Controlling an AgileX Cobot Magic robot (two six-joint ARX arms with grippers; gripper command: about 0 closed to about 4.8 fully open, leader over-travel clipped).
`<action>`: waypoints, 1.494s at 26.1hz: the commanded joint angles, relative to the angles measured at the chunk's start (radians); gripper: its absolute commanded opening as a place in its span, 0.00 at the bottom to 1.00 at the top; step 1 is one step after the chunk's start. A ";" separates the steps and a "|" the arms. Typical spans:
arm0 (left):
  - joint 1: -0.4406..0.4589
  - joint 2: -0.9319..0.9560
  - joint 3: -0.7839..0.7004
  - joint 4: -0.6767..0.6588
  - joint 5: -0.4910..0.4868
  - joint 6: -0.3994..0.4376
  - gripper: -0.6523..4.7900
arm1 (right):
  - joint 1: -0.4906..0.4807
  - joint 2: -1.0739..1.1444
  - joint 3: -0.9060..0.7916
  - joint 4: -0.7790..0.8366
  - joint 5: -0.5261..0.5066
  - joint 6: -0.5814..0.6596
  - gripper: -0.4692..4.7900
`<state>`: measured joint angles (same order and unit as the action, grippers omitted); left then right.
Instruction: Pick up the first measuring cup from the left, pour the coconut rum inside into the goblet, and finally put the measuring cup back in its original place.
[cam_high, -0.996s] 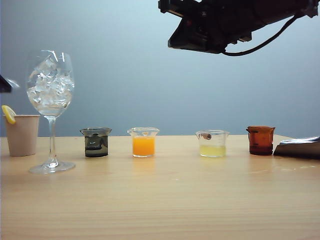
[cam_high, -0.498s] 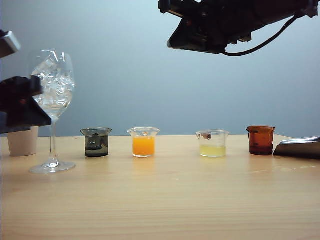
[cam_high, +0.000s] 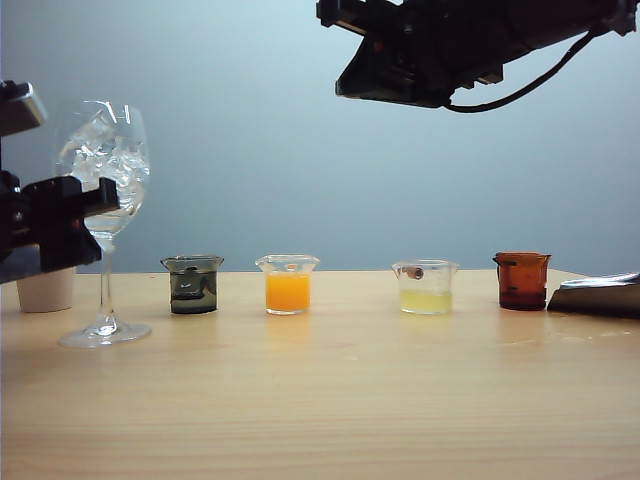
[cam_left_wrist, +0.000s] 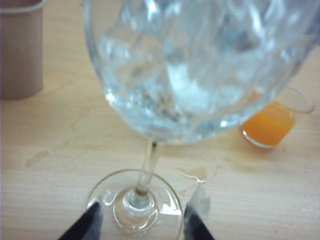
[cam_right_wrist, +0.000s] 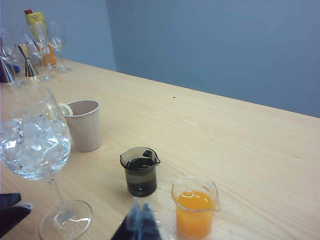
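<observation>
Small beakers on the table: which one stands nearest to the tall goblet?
The smoky dark-grey beaker, first from the left, directly beside the goblet; the orange-filled beaker comes next.

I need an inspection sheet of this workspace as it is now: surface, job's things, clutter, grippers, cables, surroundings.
Surface: light wood table; small wet patch beside the goblet foot, seen in the left wrist view.
Job's things: grey measuring cup upright, dark liquid inside; goblet upright, full of ice.
Clutter: orange beaker, pale yellow beaker, amber beaker, paper cup with lemon slice.
Grippers: left gripper open, by the goblet's upper stem; right gripper shut, above the table, holding nothing.
Cables: black cable on the overhead arm.
Surroundings: blue-grey wall; glasses and a carton at the table's far end.
</observation>
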<state>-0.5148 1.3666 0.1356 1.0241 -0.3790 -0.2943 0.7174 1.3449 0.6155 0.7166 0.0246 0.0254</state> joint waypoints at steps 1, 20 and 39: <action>0.001 -0.002 0.002 0.018 -0.002 -0.008 0.50 | 0.001 0.016 0.007 0.014 -0.010 0.001 0.08; 0.001 -0.002 -0.001 0.018 0.088 0.060 0.33 | 0.034 0.543 0.232 0.221 -0.084 0.001 0.08; 0.002 -0.003 -0.007 0.048 0.088 0.095 0.11 | 0.066 0.788 0.452 0.194 -0.090 0.000 0.08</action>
<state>-0.5144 1.3678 0.1272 1.0550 -0.2947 -0.1967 0.7757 2.1338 1.0653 0.9062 -0.0647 0.0254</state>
